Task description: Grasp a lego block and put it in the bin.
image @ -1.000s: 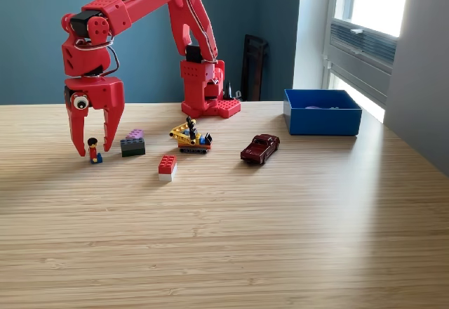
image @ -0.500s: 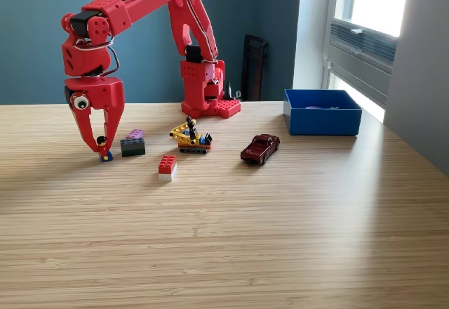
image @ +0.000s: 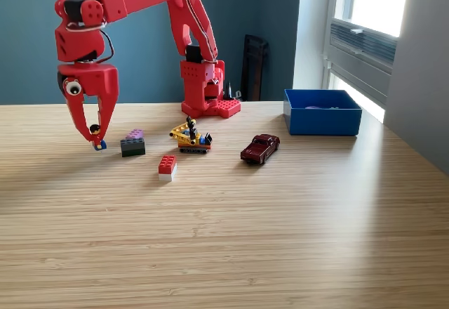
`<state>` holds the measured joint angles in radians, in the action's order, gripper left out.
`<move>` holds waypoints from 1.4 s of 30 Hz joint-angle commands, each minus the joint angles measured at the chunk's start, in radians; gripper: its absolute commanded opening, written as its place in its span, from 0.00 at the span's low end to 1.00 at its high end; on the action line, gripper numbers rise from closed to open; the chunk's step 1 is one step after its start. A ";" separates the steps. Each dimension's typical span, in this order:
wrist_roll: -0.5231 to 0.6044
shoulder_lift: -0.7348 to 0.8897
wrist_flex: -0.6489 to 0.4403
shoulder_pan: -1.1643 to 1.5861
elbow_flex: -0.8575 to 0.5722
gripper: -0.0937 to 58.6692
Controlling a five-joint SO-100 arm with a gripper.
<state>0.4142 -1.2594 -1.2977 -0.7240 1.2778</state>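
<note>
Red arm (image: 133, 0) reaching out to the exterior view's left, gripper (image: 96, 135) pointing down with fingers (image: 106, 116) pinched narrow around a small toy figure (image: 97, 137), red-bodied with blue feet, held just clear of the bench (image: 224, 239). Just to the right of the figure, resting on the wood: a dark block with a purple piece behind it (image: 132, 144). Nearer the camera, a red-and-white block (image: 167, 167). Beyond that, a small yellow toy vehicle (image: 191, 137) and a dark red toy car (image: 260, 147). Blue bin (image: 322, 121) standing far off at the exterior view's right, near the window, well apart from the gripper.
</note>
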 commanded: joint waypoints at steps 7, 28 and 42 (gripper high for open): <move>-0.048 -0.041 -0.152 0.256 -0.133 0.00; 0.061 -0.044 -0.376 1.376 -0.221 0.00; -0.005 -0.043 -0.436 1.756 -0.287 0.00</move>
<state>0.4172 -1.2594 -1.7135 0.9741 1.0431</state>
